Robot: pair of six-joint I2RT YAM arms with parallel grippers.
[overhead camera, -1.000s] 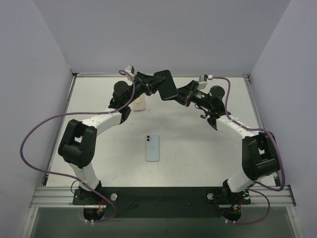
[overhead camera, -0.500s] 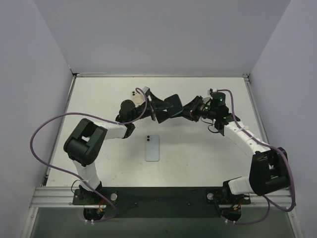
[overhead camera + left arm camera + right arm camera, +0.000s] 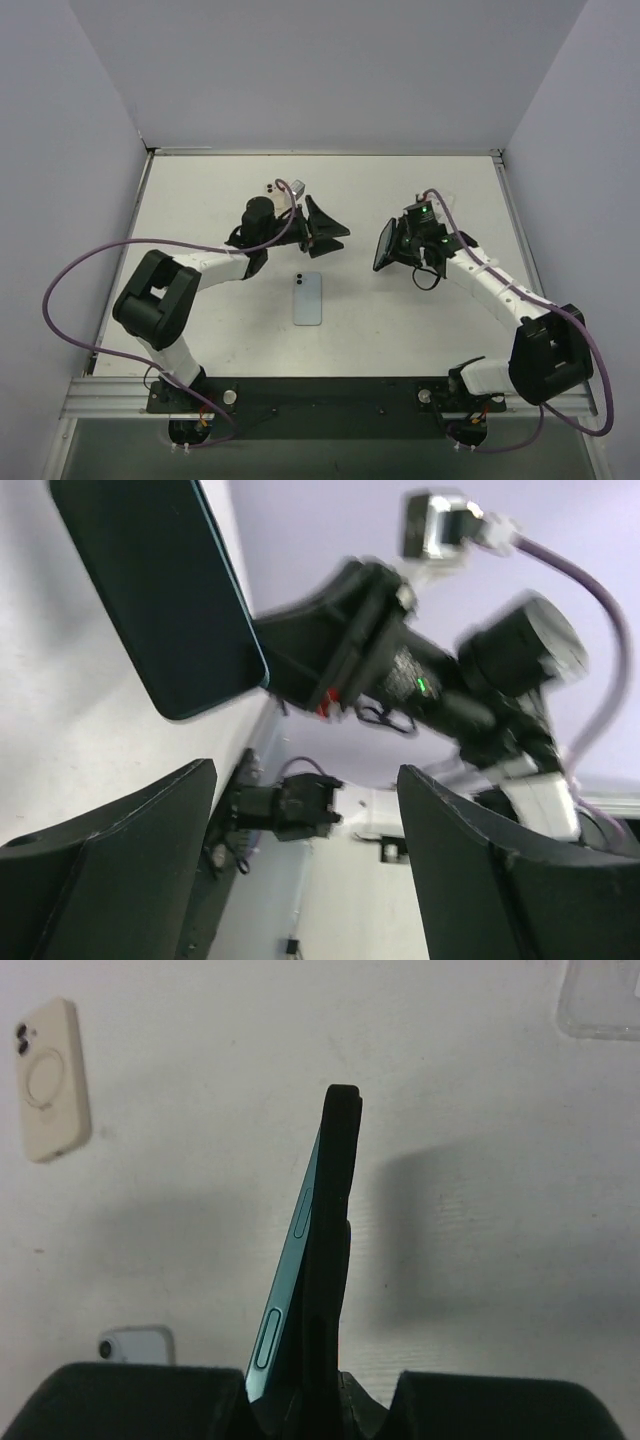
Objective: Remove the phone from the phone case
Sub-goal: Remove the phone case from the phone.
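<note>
My right gripper (image 3: 392,246) is shut on the dark phone (image 3: 384,246), holding it on edge above the table right of centre. In the right wrist view the teal phone (image 3: 290,1280) leans away from the black phone case (image 3: 335,1210) at its lower end, and both are pinched at the right gripper (image 3: 320,1385). My left gripper (image 3: 340,235) stands open a short way to the left, apart from the phone. In the left wrist view the left gripper (image 3: 305,780) is wide with nothing between its fingers, and the phone (image 3: 160,590) shows at upper left.
A light blue phone (image 3: 307,298) lies flat mid-table, also showing as the light blue phone (image 3: 135,1345) in the right wrist view. A beige case (image 3: 50,1080) lies behind the left arm, the same beige case (image 3: 272,190) from above. A clear case (image 3: 600,1000) lies further off.
The left gripper has opened and let go of the phone. The right arm has carried the phone right and lower, away from the left gripper.
</note>
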